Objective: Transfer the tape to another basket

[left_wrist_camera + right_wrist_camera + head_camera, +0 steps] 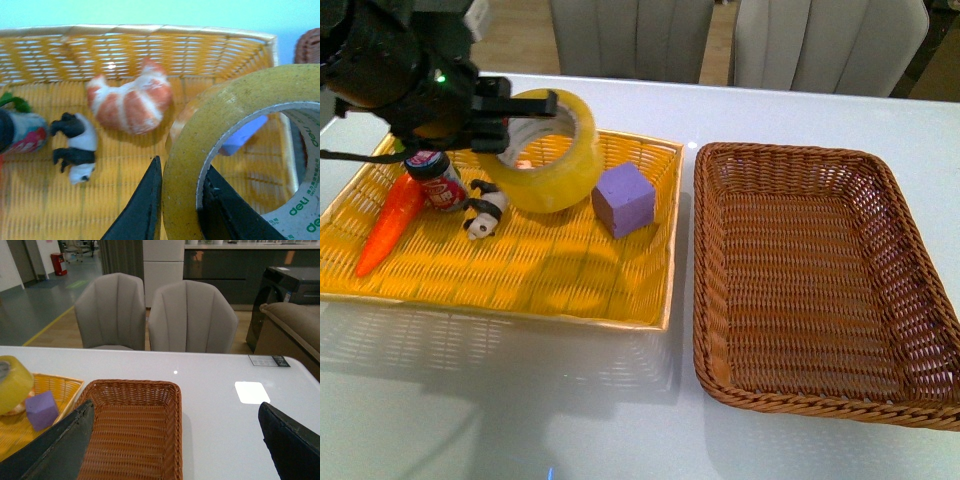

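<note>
While the left gripper [532,122] hangs over the far-left part of the yellow woven tray [570,292], its two black fingers [142,210] are pinched on the wall of the tape [555,160]. One finger lies against the outer yellow face and the other sits inside the whitish core. The roll is held tilted, with its open core turned toward the gripper body. Its lower edge hangs clear of the tray.

Items lying in the tray, placed relative to the left gripper:
- An orange toy carrot [390,225] lies below and to the left of the gripper.
- A small bottle with a red label [438,182] stands just beneath the gripper body, touching the carrot's top.
- A black-and-white panda figure [483,212] lies just below the fingers, near the roll.
- An orange-and-white striped toy [132,102] lies beyond the fingertips in the left wrist view.
- A purple cube [623,198] sits just right of the held roll.

The brown wicker basket [790,148] stands well right of the left gripper, beside the tray.

The right gripper [175,409] has its jaws spread wide, with nothing between them. It hovers short of the near end of the basket.
</note>
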Robot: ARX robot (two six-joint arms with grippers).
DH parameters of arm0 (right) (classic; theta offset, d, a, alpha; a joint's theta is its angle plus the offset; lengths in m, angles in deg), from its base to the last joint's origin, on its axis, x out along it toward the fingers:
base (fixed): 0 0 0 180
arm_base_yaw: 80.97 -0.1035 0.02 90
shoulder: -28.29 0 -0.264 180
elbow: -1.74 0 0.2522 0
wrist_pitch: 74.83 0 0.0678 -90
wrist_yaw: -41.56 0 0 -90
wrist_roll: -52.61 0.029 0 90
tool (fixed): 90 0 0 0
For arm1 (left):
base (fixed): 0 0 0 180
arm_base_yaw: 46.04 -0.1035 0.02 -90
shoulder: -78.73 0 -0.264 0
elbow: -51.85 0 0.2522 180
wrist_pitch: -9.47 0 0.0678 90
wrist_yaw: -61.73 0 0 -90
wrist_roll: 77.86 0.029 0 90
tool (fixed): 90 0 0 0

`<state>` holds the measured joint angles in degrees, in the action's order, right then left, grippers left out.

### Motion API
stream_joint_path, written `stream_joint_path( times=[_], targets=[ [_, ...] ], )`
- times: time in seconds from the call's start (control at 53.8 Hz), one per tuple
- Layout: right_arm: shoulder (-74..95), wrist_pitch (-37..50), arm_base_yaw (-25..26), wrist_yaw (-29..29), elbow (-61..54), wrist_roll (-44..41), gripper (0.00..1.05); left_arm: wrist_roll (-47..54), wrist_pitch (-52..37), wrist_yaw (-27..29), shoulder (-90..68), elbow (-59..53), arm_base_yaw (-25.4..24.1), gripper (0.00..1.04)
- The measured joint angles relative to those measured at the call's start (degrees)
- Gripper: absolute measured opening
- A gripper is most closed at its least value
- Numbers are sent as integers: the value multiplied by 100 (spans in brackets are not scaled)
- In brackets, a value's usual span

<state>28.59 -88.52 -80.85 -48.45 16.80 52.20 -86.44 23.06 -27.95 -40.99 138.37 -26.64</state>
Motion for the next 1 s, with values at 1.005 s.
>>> stream_joint_path(
  times=[1.005],
  targets=[
    [0, 0, 0, -2, 0, 0, 96, -745, 927, -131, -1602, 2024, 1934, 15]
  ],
)
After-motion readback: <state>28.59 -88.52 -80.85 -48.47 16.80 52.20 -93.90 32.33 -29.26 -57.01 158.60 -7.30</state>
